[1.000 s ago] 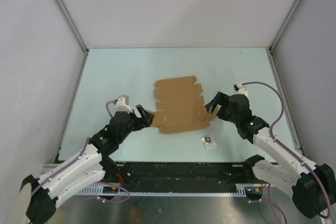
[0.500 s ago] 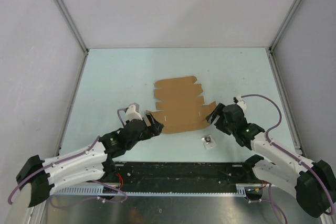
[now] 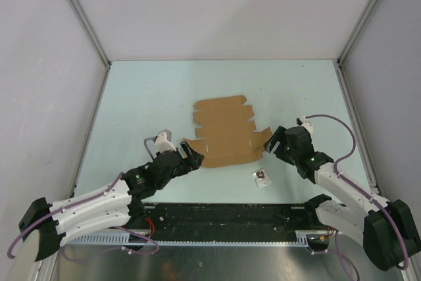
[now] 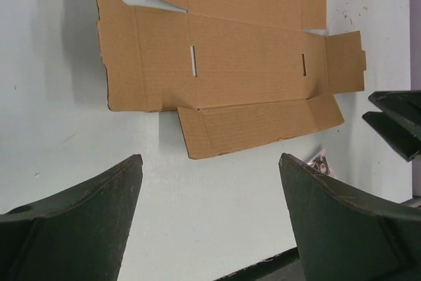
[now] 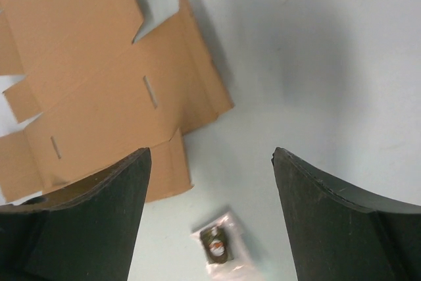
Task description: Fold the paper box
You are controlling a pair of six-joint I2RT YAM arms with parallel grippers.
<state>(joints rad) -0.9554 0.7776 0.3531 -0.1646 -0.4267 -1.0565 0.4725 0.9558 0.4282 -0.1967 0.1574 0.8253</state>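
Box (image 3: 223, 135) flat, unfolded, on counter (image 3: 145, 90) centre. Left hand (image 3: 192, 156) at near-left corner, right hand (image 3: 270, 144) at right flap. Both hands' fingers apart, empty. Near panels run left-right between hands; both about equally close.

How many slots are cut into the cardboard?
2, both on the paper box: left wrist view shows one slot near the middle panel's left end, the other near its right. Others possibly hidden.

Pale blue table (image 3: 138, 97) enclosed by plain white walls (image 3: 217, 11).
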